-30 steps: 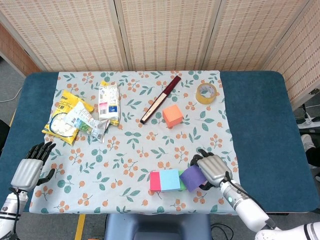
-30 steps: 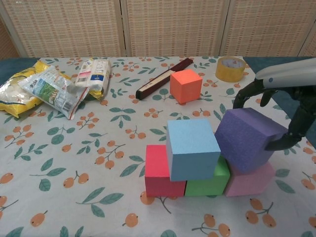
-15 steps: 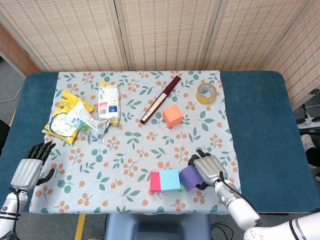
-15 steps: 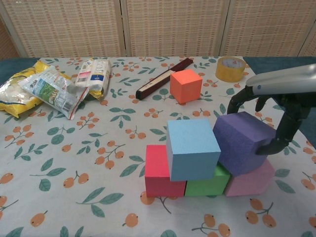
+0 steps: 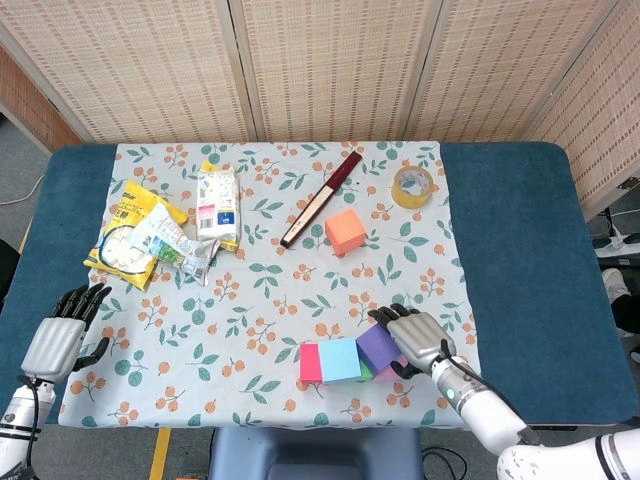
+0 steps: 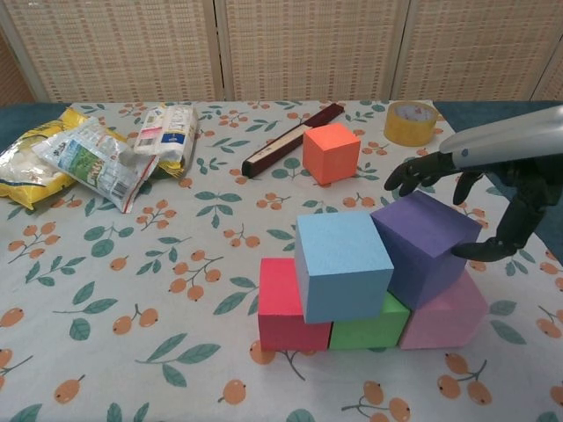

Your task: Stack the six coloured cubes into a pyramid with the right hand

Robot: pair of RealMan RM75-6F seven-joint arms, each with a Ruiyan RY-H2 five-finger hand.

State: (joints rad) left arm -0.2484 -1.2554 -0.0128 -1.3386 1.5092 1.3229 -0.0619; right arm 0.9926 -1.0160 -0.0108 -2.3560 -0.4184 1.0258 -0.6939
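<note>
Right hand [image 6: 475, 198] over the purple cube [image 6: 422, 246], fingers spread; thumb tip touches the cube's right side, other fingers lifted off above its back edge, so it no longer grips. Purple cube sits second tier, tilted, on green cube [image 6: 368, 323] and pink cube [image 6: 449, 312], touching blue cube [image 6: 341, 264]. Red cube [image 6: 286, 308] at row's left end. Orange cube [image 6: 331, 152] well apart, near tape roll [image 6: 411, 121]. Left hand [image 5: 62, 335] open, fingers apart, at the table edge [image 5: 30, 260].
</note>
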